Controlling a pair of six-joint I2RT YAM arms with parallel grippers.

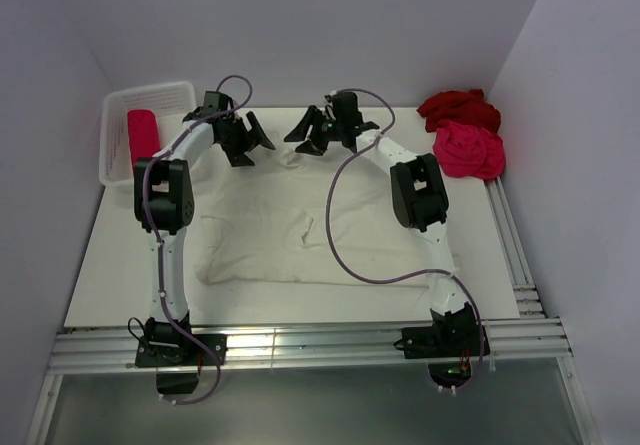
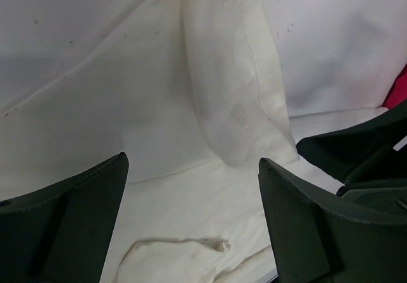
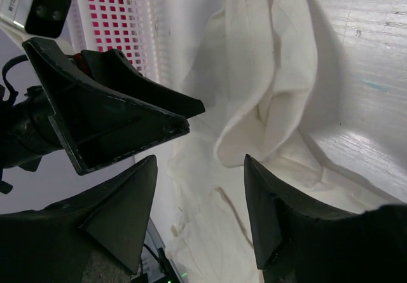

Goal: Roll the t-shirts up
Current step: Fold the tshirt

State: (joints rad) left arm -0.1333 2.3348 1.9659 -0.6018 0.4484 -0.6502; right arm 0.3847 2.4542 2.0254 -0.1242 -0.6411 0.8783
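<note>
Hovering at upper centre, left gripper (image 1: 251, 143) and right gripper (image 1: 306, 138) both show jaws apart, empty. Below them a cream t-shirt (image 1: 280, 237) lies spread on the tabletop (image 1: 110, 285).

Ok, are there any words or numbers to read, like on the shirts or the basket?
No readable words or numbers anywhere.
Plain, no print: cream-white t-shirt, dark red t-shirt, hot pink t-shirt, white mesh basket.
Too blurred to read: pale label beside the left wrist camera, seen from the right wrist.
</note>
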